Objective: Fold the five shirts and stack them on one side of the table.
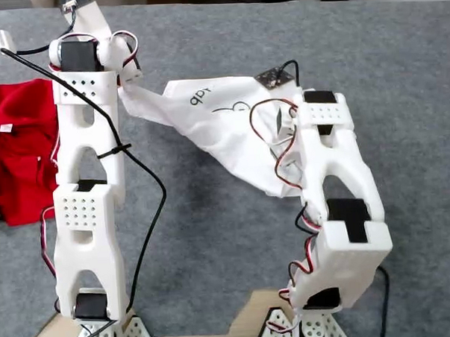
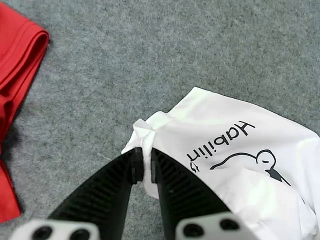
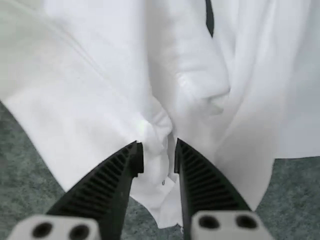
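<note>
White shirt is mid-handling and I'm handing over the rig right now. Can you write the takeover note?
Left gripper: shut on a corner of the white shirt.
Right gripper: opening around a bunched fold of the same shirt.
The white shirt is stretched between the two arms over the table, crumpled and not folded.
Red shirt: lying at the table edge beside the left arm; I cannot tell how neatly it is folded.
Left: fold the white shirt and stack it with the red one; the task wants five.

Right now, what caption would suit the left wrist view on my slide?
Left gripper pinches a corner of the white shirt above the grey table, red shirt nearby.
</note>
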`<state>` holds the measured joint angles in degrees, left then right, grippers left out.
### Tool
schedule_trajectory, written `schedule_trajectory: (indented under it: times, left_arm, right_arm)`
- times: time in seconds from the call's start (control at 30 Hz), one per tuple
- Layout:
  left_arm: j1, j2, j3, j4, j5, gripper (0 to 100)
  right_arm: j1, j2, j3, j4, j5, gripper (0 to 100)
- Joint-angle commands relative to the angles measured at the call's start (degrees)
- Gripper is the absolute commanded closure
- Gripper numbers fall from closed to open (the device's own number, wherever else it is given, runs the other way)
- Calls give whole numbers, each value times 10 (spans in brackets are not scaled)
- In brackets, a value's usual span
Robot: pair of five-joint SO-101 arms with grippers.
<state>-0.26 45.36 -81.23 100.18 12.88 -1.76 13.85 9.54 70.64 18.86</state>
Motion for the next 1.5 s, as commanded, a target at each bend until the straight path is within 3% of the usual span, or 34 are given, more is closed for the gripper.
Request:
schedule_trajectory:
  times: [0.0, 0.3, 1.07, 1.47]
  left_arm:
    - [-3, -39, -1, 6, -3, 981]
    - [-3, -39, -1, 6, -3, 981]
    - [-4, -39, -1, 6, -3, 981]
    - [-42, -39, -1, 6, -3, 981]
  right_arm:
    - [-13, -51, 3, 8, 8, 868]
    - [-29, -57, 90, -35, 7, 868]
    - [-243, -127, 106, -40, 32, 865]
    - [-339, -175, 240, -76, 82, 866]
